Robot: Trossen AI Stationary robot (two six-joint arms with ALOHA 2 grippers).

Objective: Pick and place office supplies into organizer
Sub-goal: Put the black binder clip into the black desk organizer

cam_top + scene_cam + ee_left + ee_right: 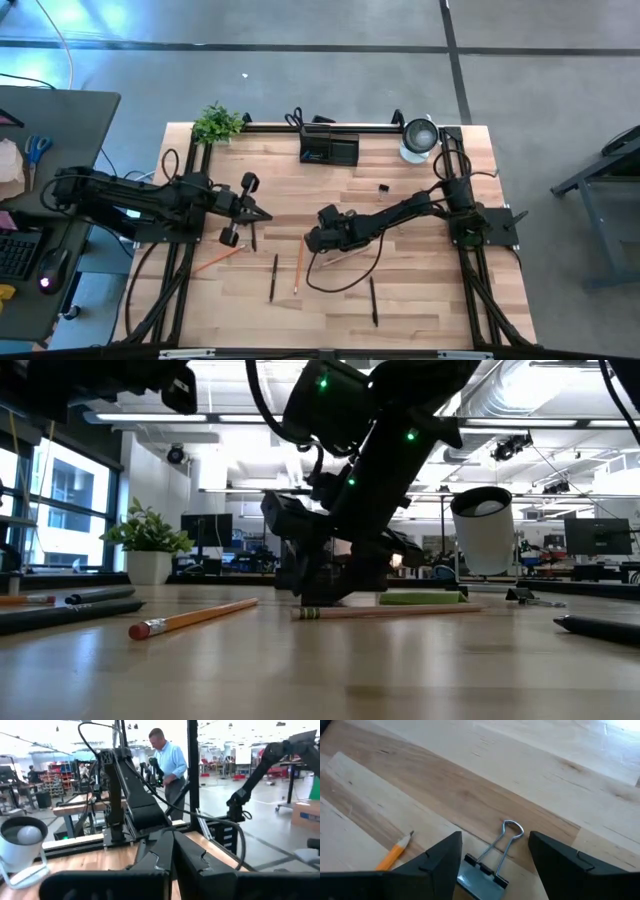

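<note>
I had the right gripper [495, 857] low over the table [420, 300] mid-board, fingers spread wide, a black binder clip [487, 862] lying between them, not gripped. An orange pencil [395, 852] lay just beside. Left gripper [262, 215] was closed, empty, waiting left of centre. Organizer [330, 148] sat at the far edge.

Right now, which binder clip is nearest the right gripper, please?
The binder clip between the right gripper's open fingers; the other binder clip lies apart, toward the desk lamp.
</note>
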